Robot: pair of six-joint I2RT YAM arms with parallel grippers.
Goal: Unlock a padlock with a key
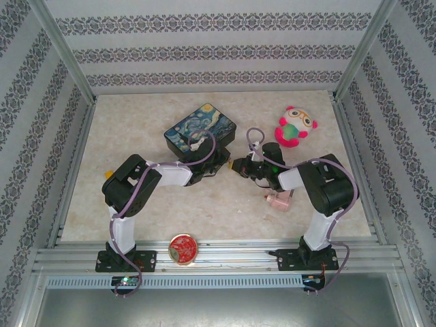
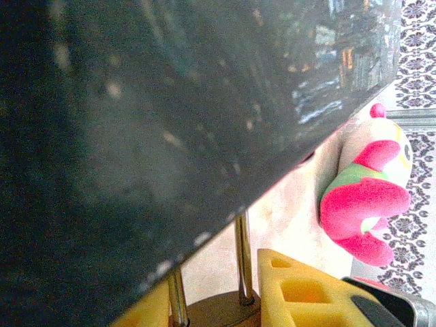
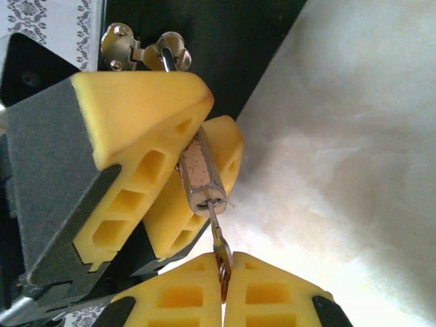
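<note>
There is one small brass-coloured padlock (image 3: 199, 172), and it is held above the table, between the two yellow foam pads (image 3: 136, 116) of the left gripper (image 3: 204, 146), which is clenched on its body. In the left wrist view the thin silvery shackle (image 2: 242, 259) shows as two legs that rise from the brass body toward the dark side of one box. There is one tiny dark metal key (image 3: 219, 248). Its head is pinched between the two yellow fingertips of the right gripper (image 3: 223, 286), which are pressed together on it. Its thin blade reaches the lower face of the padlock; how deep it goes in I cannot tell. From above, the two grippers meet tip to tip near the middle of the pale marbled table (image 1: 136, 122). Just behind them lies the one dark box printed with a Starry Night painting (image 1: 201, 129). To the right of the box sits one pink and white plush panda (image 1: 295, 127). One pink blocky object (image 1: 278, 200) lies beside the right arm, and one round red tin (image 1: 182, 247) lies at the near edge, between the two arm bases.
</note>
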